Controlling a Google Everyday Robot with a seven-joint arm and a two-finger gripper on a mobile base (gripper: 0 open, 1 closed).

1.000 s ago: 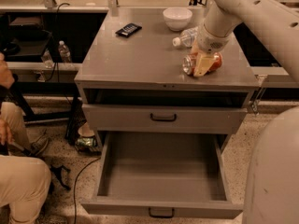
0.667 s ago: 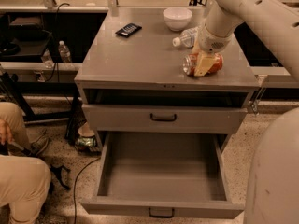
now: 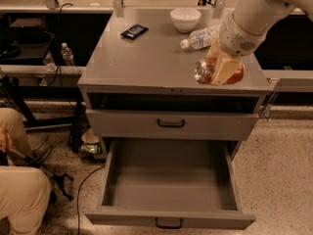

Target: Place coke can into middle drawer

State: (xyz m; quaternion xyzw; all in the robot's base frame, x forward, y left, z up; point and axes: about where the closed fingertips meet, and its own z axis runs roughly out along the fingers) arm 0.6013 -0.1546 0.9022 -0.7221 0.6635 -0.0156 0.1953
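Since a second ago the person's (image 3: 19,199) arm at the left edge has dropped out of sight and the tan-trousered legs sit lower. The gripper (image 3: 219,68) and coke can (image 3: 215,72) have shifted and risen a little, still over the front right of the cabinet top (image 3: 146,58).

One tan finger (image 3: 224,70) lies across the near side of the can and the other shows just behind it, so the gripper is clamped on the can. The can is on its side, its silver end turned left toward the camera. It is lifted off the top. A white arm (image 3: 259,9) runs up and right from the gripper, out of view.

Behind the can a water bottle (image 3: 200,37) lies on its side, cap pointing left, with a white bowl (image 3: 185,18) near it at the back. A black phone (image 3: 134,31) lies at the back left, well apart from the rest.

Below the top is a dark open slot, then a shut drawer front (image 3: 171,124) with a black handle. Under that, the middle drawer (image 3: 168,217) is pulled fully out and nothing lies on its tray. The can is above and well apart from it.

A small bottle (image 3: 67,54) stands on the shelf to the cabinet's left.
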